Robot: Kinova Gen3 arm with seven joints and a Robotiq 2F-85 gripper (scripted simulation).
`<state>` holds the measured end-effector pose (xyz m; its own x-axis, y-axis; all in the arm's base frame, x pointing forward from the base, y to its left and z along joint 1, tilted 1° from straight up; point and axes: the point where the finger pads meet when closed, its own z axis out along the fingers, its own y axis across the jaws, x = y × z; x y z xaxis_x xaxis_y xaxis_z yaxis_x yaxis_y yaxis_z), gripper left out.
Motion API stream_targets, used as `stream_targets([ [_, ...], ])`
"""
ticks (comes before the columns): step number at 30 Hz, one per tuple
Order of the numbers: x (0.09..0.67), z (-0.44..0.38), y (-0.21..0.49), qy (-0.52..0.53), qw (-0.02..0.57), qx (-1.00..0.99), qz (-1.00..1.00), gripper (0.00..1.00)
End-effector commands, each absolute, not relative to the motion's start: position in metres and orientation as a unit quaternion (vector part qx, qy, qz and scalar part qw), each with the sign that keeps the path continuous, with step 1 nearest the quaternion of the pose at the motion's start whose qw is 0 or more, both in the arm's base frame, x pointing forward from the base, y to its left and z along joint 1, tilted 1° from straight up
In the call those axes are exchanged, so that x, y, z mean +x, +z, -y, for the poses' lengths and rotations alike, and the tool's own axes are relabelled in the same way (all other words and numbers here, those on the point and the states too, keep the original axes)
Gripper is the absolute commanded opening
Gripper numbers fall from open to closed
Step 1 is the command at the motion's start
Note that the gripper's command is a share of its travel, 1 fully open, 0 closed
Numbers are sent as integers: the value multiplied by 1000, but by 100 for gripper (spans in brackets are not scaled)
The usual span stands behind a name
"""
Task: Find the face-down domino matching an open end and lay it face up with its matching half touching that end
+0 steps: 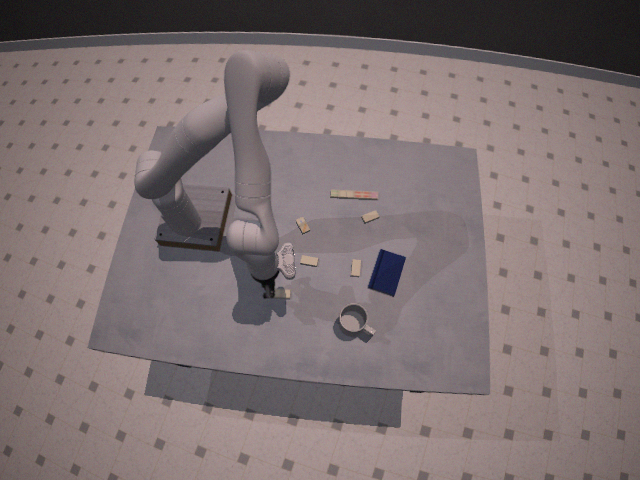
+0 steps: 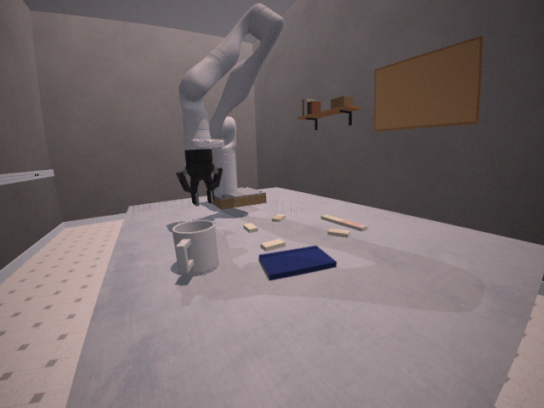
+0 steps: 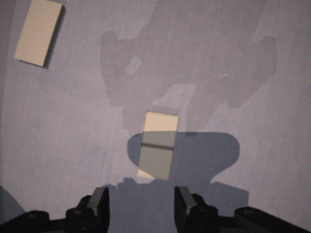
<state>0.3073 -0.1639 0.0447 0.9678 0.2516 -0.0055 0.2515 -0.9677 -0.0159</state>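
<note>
White arm arched high, black tool pointing down, fingers parted.

The worktop is grey and flat. Landmark: blue book, lying flat. Directions follow the top view.

- Mug: upright, below and left of the book.
- Plain domino: flat, just left of the book.
- Second plain domino: flat, farther left.
- Bar-marked domino: flat, face up, well left and slightly lower.
- Orange-marked domino: flat, upper left.
- Upper domino: flat, above the book.
- Domino line: straight, beyond the upper domino.
- Wooden base: far left.
</note>
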Motion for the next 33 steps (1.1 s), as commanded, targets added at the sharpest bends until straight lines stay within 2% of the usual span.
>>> stream_targets([
  [1,308,159,44,6,12,-984,180,47],
  [15,311,139,42,16,30,-913,406,47],
  [33,329,107,45,11,42,-658,752,47],
])
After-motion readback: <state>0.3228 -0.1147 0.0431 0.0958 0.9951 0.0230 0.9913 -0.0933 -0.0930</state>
